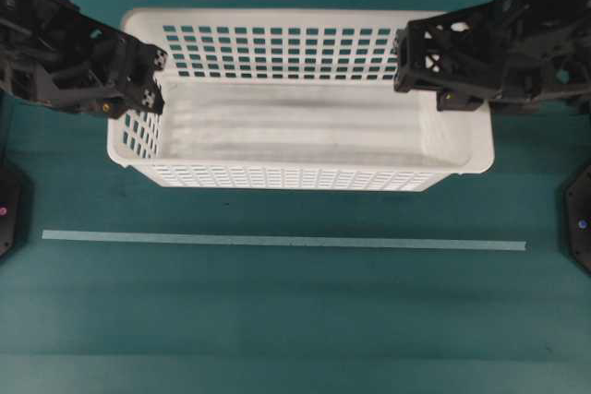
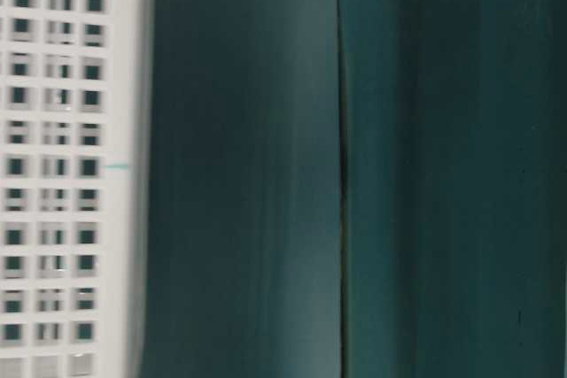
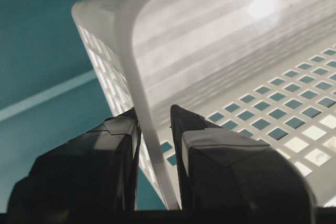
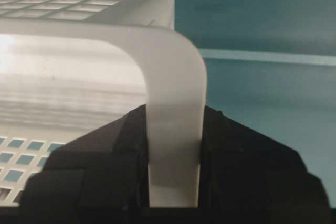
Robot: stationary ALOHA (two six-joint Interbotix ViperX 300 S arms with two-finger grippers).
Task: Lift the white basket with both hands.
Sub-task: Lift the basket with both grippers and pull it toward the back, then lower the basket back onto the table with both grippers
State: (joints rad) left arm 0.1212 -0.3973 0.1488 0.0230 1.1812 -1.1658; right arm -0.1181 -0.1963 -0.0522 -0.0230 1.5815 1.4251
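Note:
The white basket [image 1: 295, 177] sits across the middle of the teal table, long side toward me, and holds nothing. My left gripper [image 1: 152, 80] is at its left short end. In the left wrist view that gripper [image 3: 153, 111] straddles the rolled rim [image 3: 134, 61], one finger outside and one inside, still open around it. My right gripper [image 1: 420, 66] is at the right short end. In the right wrist view that gripper [image 4: 174, 111] clamps the rim [image 4: 173, 61] tightly from both sides. The table-level view shows a blurred slotted wall of the basket [image 2: 62, 165]. Whether the basket's bottom touches the table I cannot tell.
A pale tape strip [image 1: 277, 241] runs across the table in front of the basket, also visible as the strip [image 3: 42, 95] and the strip [image 4: 262, 56]. Dark arm bases stand at the left edge [image 1: 5, 209] and right edge [image 1: 580, 223].

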